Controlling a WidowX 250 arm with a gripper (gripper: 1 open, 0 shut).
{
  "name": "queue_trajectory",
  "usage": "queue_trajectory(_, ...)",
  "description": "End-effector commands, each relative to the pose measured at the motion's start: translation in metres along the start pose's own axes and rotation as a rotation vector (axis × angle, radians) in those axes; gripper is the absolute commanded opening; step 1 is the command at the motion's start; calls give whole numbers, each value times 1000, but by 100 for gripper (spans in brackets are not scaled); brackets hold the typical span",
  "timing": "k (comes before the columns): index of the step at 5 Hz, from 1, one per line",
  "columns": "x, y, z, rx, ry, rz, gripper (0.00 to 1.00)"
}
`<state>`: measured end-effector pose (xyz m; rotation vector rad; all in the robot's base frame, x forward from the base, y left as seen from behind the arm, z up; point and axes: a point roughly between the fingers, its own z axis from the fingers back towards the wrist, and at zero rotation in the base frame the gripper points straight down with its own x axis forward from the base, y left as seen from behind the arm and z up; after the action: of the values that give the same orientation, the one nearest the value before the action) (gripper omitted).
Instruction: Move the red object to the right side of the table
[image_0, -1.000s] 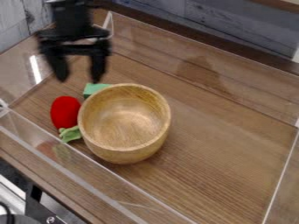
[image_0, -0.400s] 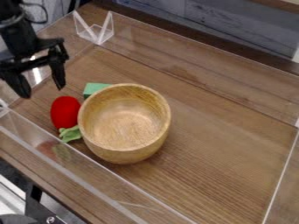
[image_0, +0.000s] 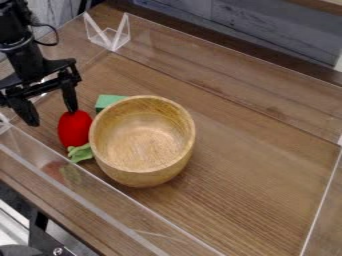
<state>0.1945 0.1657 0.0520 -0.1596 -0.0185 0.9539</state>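
Along the left and lower-left of the view, low clear wall (image_0: 118, 200) as border of the brown table (image_0: 247, 150). Broad stretch of wood open from the bowl (image_0: 143, 140) toward the right edge; on the left, only narrow room between wall and bowl. At the upper left, black gripper (image_0: 54, 112) coming in from the picture's edge, with fingers pointing down and toward the table. Fingers spread wide. Red object (image_0: 75, 127) just beside the fingertips, a little lower in the view; contact impossible to tell. Also at the left of the wooden bowl, very near its rim, with green leafy tip toward the bottom. Behind the bowl, partly hidden, green block (image_0: 108, 101).
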Motion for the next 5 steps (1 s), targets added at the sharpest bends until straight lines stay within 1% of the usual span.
queue_trajectory(1,-2,-4,9,0,-20,-5,100)
queue_trajectory(3,21,4,3,-1,9,-47,100)
queue_trajectory(4,21,1,-13,-5,16,-18,100)
queue_trajectory(5,19,-5,-24,-9,22,3,100)
